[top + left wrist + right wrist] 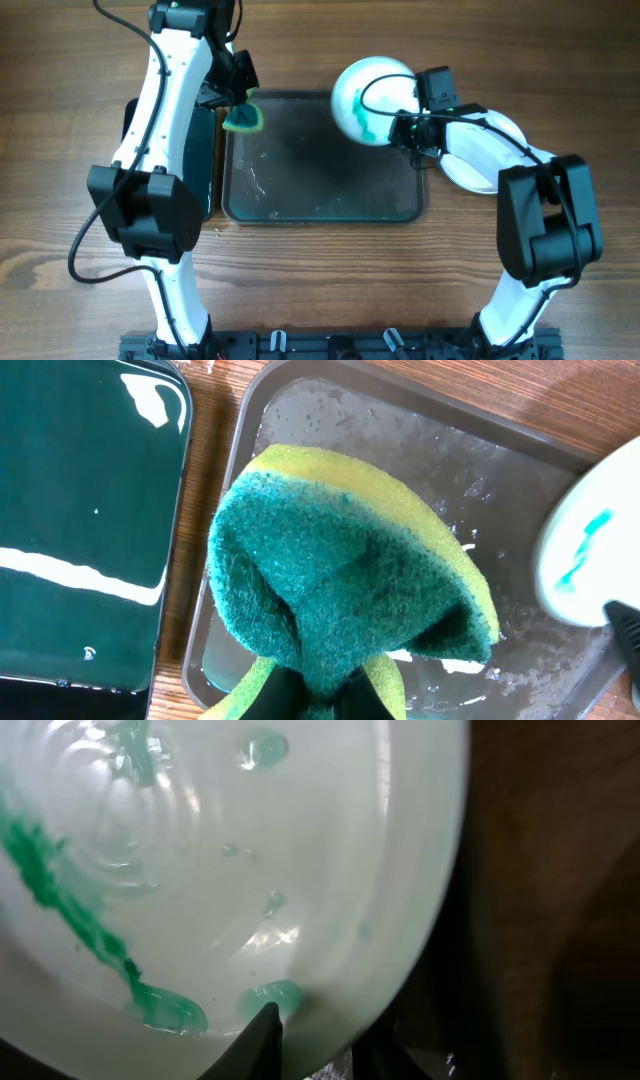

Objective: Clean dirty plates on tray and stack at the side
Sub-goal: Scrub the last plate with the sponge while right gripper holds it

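Note:
My right gripper [408, 128] is closing on the rim of a white plate [368, 100] smeared with teal-green, which is tilted over the far right corner of the grey-green tray [320, 200]. The plate fills the right wrist view [220, 870], one finger [262, 1040] on its face. My left gripper [238, 100] is shut on a folded green and yellow sponge [243, 119] over the tray's far left corner. The sponge fills the left wrist view [340, 580], with the plate [590, 550] at the right edge. More white plates [495, 150] lie right of the tray, under the right arm.
A deeper dark tray [205, 150] holding liquid sits left of the grey-green tray, under the left arm; it shows in the left wrist view [80, 510]. The grey-green tray's floor is wet with small droplets. Wooden table [320, 280] surrounds everything.

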Available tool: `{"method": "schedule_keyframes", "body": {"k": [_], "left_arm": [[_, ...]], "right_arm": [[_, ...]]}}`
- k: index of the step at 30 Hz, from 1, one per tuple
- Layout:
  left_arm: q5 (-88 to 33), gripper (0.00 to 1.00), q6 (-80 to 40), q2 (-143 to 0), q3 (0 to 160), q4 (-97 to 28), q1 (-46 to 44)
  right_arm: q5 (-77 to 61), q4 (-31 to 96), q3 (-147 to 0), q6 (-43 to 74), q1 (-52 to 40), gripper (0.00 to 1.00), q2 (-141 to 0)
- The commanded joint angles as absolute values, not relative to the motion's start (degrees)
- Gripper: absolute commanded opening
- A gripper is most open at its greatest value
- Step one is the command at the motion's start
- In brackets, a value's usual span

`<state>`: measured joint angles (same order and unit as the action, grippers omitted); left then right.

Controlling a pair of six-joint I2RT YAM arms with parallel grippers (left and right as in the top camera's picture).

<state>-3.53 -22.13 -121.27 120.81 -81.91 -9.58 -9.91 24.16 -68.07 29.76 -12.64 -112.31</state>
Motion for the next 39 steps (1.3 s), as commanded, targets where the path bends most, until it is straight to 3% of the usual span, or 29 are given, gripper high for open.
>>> {"method": "schedule_keyframes", "body": {"k": [1, 5, 7, 9, 13, 16, 21, 23, 24, 25, 28, 32, 39], "left_arm": [[-4.3, 0.04, -21.2, -120.9, 121.7, -81.9, -10.0], [-4.3, 0.04, -21.2, -120.9, 121.7, -81.9, -10.0], [-4.3, 0.04, -21.3, -120.9, 121.7, -81.9, -10.0], [-4.3, 0.04, -21.2, -120.9, 121.7, -81.9, -10.0], [-4.3, 0.04, -21.3, -120.9, 121.7, -81.9, -10.2], [-4.3, 0.04, -21.5, -120.9, 121.7, -81.9, -12.0], [-4.3, 0.04, -23.2, -121.1, 121.7, -80.4, -15.5], [-4.3, 0.04, -24.8, -121.5, 121.7, -80.2, -16.0], [-4.3, 0.04, -25.7, -121.7, 121.7, -80.2, -16.3], [-4.3, 0.04, -27.2, -121.8, 121.4, -80.1, -16.6], [-4.3, 0.04, -29.3, -121.8, 118.2, -78.2, -18.3], [-4.6, 0.04, -30.5, -121.8, 110.1, -69.2, -21.5], [-7.8, 0.04, -30.8, -122.0, 95.7, -53.5, -25.9]], "right_arm": [[-15.0, 31.3, -68.2, 21.9, -15.4, 0.22, -113.0], [-21.0, 40.0, -68.4, 16.1, -17.6, 0.23, -109.8], [-21.2, 41.7, -68.5, 13.2, -17.7, 0.34, -105.9], [-14.5, 40.3, -68.5, 11.6, -16.8, 0.55, -102.2], [-8.8, 27.7, -68.4, 1.1, -16.1, 0.59, -105.1], [-11.7, 19.0, -68.6, -0.3, -16.1, 0.54, -109.5], [-13.6, 16.9, -70.7, 0.2, -16.1, 0.45, -116.4], [-13.6, 16.8, -70.7, 2.2, -16.1, 0.29, -116.5], [-13.6, 17.5, -70.7, 6.2, -16.1, 0.08, -116.5], [-13.6, 18.9, -70.7, 10.6, -16.1, 0.04, -116.4], [-13.9, 28.8, -70.7, 27.8, -16.1, 0.04, -116.4], [-18.1, 35.1, -70.8, 28.4, -15.8, 0.04, -116.1], [-18.2, 35.2, -70.8, 27.5, -15.8, 0.04, -116.1]]}}
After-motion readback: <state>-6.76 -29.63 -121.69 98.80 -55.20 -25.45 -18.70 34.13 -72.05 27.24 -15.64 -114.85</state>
